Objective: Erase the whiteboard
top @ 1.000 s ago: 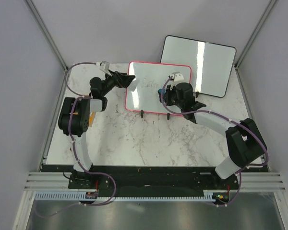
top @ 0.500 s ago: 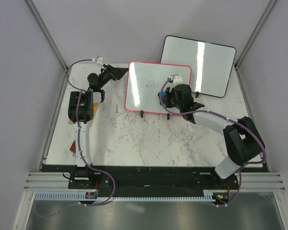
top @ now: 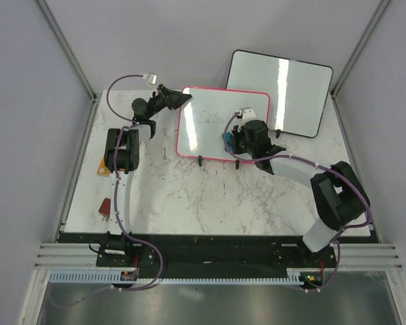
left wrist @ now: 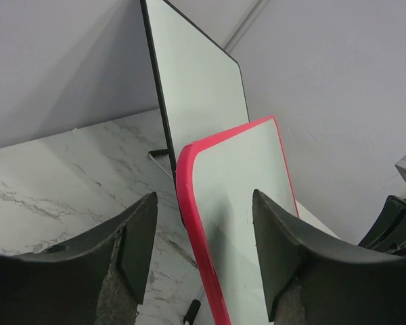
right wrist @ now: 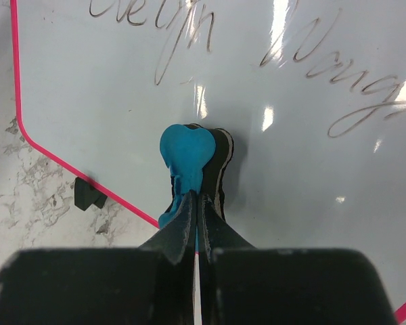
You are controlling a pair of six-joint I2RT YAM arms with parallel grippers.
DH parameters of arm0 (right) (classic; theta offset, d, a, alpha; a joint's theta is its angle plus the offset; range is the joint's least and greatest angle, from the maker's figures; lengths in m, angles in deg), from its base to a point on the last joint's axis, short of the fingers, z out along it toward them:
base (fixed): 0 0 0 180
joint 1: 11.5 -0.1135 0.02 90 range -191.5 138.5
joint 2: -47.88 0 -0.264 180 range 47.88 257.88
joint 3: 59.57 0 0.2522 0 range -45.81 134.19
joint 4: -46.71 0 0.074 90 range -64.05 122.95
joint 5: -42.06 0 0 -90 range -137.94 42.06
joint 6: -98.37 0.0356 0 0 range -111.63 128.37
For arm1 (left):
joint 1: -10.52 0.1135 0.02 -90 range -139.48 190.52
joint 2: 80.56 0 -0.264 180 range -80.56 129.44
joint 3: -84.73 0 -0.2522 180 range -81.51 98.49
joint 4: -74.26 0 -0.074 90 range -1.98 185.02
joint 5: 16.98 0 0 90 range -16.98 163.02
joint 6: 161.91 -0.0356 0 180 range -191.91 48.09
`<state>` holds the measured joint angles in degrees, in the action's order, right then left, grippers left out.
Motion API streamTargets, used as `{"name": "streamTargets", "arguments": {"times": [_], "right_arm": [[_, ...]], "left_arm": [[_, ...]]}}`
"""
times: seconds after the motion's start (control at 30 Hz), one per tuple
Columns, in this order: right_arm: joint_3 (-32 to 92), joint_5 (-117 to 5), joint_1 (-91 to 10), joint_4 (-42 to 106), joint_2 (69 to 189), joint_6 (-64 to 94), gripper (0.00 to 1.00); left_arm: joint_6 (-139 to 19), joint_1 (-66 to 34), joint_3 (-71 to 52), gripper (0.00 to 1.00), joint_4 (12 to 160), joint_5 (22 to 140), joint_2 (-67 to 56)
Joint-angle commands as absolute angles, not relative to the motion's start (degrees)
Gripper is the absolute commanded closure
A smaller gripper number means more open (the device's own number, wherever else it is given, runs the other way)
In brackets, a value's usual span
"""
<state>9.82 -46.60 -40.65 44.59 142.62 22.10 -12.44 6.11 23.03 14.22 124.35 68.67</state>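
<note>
The pink-framed whiteboard (top: 210, 132) stands upright at the table's (top: 189, 196) back. The right claw (right wrist: 196, 203) clenches a blue eraser (right wrist: 186, 150) against it, under the handwriting (right wrist: 183, 27). The left claw (left wrist: 203, 223) gapes astride its edge, seemingly bracing it.

Looking down on a table (top: 189, 196) topped in white marble pattern with grey veining, filling the middle of the cell. Closing it in on three sides with plain pale grey walls (top: 189, 40), matte and bare. Running slim aluminium posts (top: 61, 42) up the two back corners, slanting outward toward the top. Standing a black-framed board (top: 281, 91) at the table's far right, close before the back wall, catching overhead light as bright vertical streaks on its glossy face. Edging the near side with a black strip (top: 216, 250), then a slotted white cable duct (top: 210, 276). Showing dull brushed metal sheet (top: 210, 305) below that, reflecting softly. Lighting everything evenly, casting only faint shadows.
</note>
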Motion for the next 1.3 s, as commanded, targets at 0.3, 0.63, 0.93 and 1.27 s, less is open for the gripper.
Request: {"name": "streamTargets", "arguments": {"times": [0.3,0.63,0.93,1.27], "right_arm": [[15.6,-44.3,-41.3,41.1,147.1,22.4,1.0],[18.8,-44.9,-42.0,38.4,147.8,21.9,0.79],[14.3,-41.9,-43.1,39.6,144.1,22.8,0.5],[17.5,-32.3,-46.1,37.2,148.0,22.6,0.55]], "left_arm": [[-11.6,5.2,20.2,0.44,14.2,127.6,67.7],[-9.5,5.2,14.8,0.98,11.0,128.5,65.3],[-9.1,5.3,0.5,0.98,4.1,127.1,58.1],[-6.5,5.5,-0.1,0.98,1.6,126.8,59.4]]}}
